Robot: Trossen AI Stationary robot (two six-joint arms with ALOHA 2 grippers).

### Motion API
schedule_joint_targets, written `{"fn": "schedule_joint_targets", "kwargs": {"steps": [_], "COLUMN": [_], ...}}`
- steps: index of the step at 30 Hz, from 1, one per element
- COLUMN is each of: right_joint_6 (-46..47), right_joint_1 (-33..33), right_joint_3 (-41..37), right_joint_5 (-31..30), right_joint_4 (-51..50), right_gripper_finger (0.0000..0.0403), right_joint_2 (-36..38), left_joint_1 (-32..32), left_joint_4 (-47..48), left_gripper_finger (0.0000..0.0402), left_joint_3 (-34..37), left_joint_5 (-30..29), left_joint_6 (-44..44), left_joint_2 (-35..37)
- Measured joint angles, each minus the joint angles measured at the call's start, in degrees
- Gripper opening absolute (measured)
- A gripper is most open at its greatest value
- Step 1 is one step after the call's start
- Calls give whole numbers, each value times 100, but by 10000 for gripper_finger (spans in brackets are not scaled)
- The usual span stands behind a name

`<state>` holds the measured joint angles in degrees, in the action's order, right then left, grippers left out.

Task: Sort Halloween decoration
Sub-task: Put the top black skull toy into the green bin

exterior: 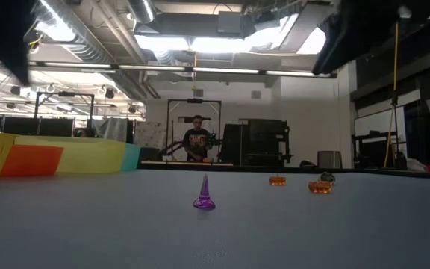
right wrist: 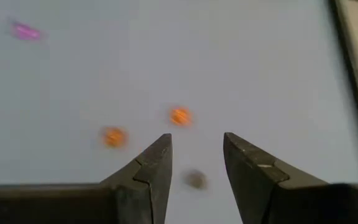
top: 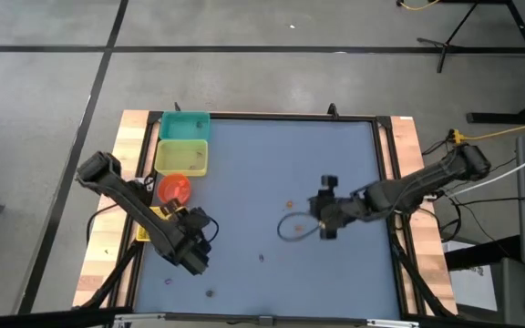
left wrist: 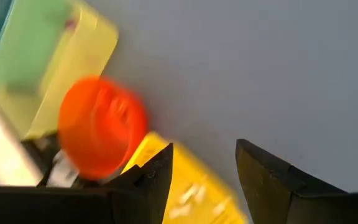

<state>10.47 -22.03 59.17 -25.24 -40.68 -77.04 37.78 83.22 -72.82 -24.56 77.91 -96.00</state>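
bins (top: 182, 146) table's left edge | trinkets (top: 290, 204) mid-table, scattered apart

So the table (top: 272, 173) is showing a blue-grey top with light wooden strips running down both sides. Three plastic bins are sitting in a row along its left edge: a teal bin (top: 184, 126) at the far end, a yellow bin (top: 182, 157) right up against it, and a round red bin (top: 174, 189) next in line. A slotted yellow basket (left wrist: 191, 186) is standing just beside the red bin. In the room behind, a person (exterior: 196, 143) in a dark shirt is standing at a bench. Yellow cable (top: 499, 133) is trailing across the grey floor on the right.
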Motion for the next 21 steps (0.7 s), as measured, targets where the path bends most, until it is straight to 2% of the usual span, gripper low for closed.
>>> {"fn": "schedule_joint_targets", "kwargs": {"steps": [6, 8, 11, 16, 21], "right_joint_6": [-334, -596, -1003, -1555, -2110], "right_joint_1": [978, 1367, 1884, 2393, 2521], "right_joint_3": [-481, -635, -805, -1005, -1198], "right_joint_5": [184, 530, 1183, 1743, 1839], "right_joint_4": [-289, -291, -246, 28, 485], "right_gripper_finger": [144, 144, 144, 144, 144], "right_joint_2": [299, 304, 304, 304, 304], "left_joint_1": [50, 52, 48, 48, 48], "left_joint_4": [-903, -1189, -1606, -2211, -2680], "left_gripper_finger": [157, 157, 157, 157, 157], "left_joint_3": [-4, -4, -4, -4, -4], "left_joint_5": [-1404, -1978, -2511, -2779, -2793], "left_joint_6": [2, -1, -2, -3, -238], "left_joint_2": [616, 740, 846, 843, 821]}}
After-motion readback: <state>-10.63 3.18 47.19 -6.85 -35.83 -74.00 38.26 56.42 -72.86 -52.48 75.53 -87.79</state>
